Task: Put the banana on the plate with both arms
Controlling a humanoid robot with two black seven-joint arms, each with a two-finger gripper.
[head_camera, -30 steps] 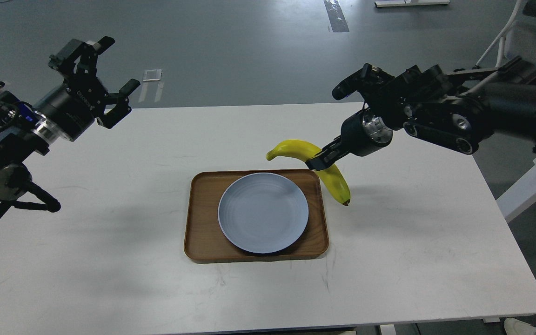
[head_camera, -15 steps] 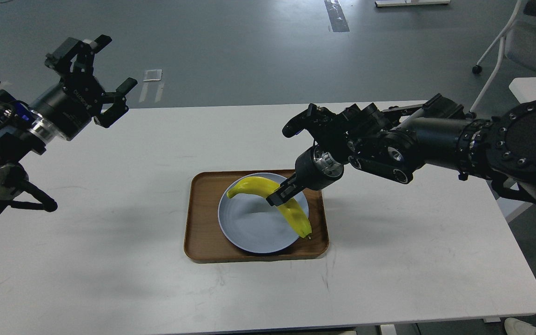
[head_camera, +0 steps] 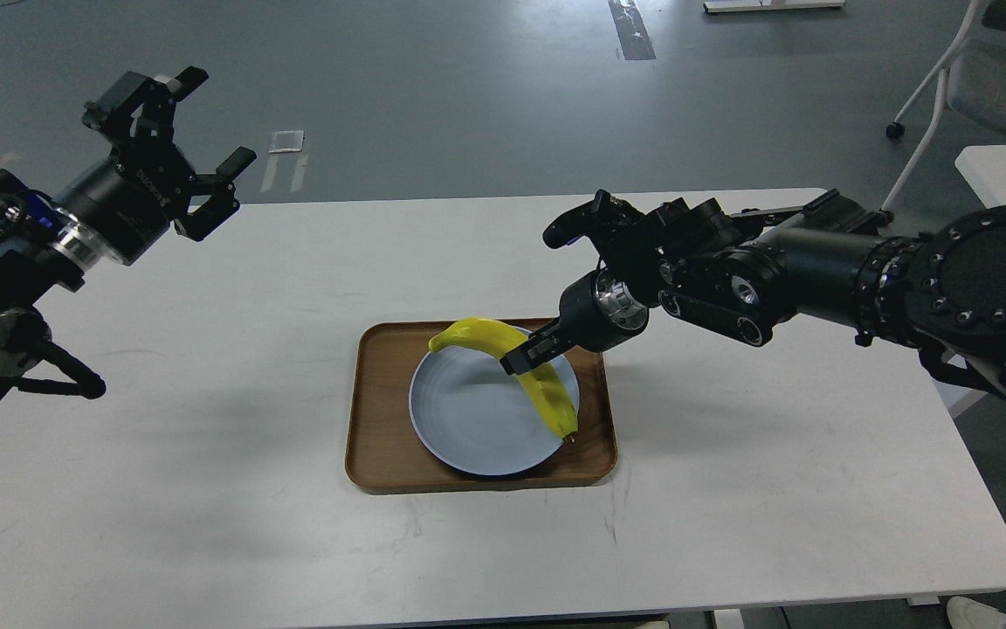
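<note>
On the white table [head_camera: 206,454], the tray [head_camera: 381,437] carries the plate [head_camera: 468,419]. Within the last second your right gripper [head_camera: 527,354], clamped on the banana [head_camera: 547,393], carried it from beside the tray to above the plate's right rim. Release comes next. Your left gripper [head_camera: 184,148] hangs far left of the plate, fingers apart.

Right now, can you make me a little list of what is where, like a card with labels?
banana: held above the plate, gripped near its middle
right pincer: shut on the banana
left pincer: open, raised far off to the left, holding nothing
plate: sits on the wooden tray
wooden tray: on the white table
</note>
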